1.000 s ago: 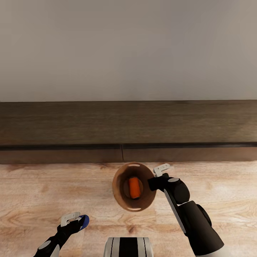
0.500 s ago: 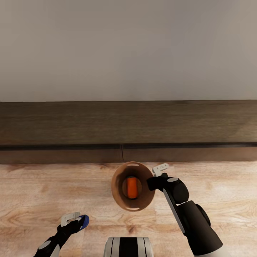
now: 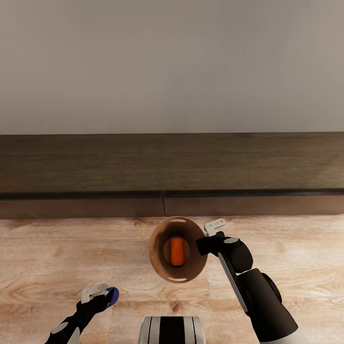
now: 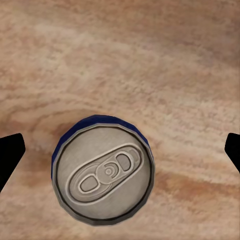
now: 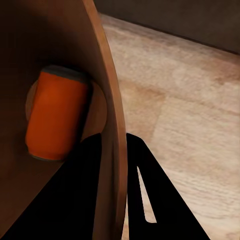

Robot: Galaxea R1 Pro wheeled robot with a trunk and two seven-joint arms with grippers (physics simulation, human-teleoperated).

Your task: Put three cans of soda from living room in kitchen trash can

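Observation:
A blue can of soda (image 4: 102, 172) stands upright on the wood floor, grey top facing the left wrist camera. My left gripper (image 4: 120, 152) hangs over it, open, with its fingers wide apart and clear of the can. In the head view the left gripper (image 3: 98, 295) is low at the left with the blue can (image 3: 113, 296) beside it. My right gripper (image 3: 208, 236) is shut on the rim of the tash can (image 3: 160, 260). An orange can (image 3: 177, 251) lies on its side at the bottom. In the right wrist view the fingers (image 5: 85, 190) straddle the bin wall (image 5: 107, 100) beside the orange can (image 5: 57, 115).
A long dark wood cabinet (image 3: 172, 162) runs across the view just beyond the bin, against a plain pale wall (image 3: 172, 62). Light wood plank floor (image 3: 296, 248) spreads to both sides. My own base (image 3: 172, 330) shows at the bottom middle.
The bin and my right gripper have shifted slightly to the left, and the orange can inside has settled straighter. My left arm and the blue can have not moved.

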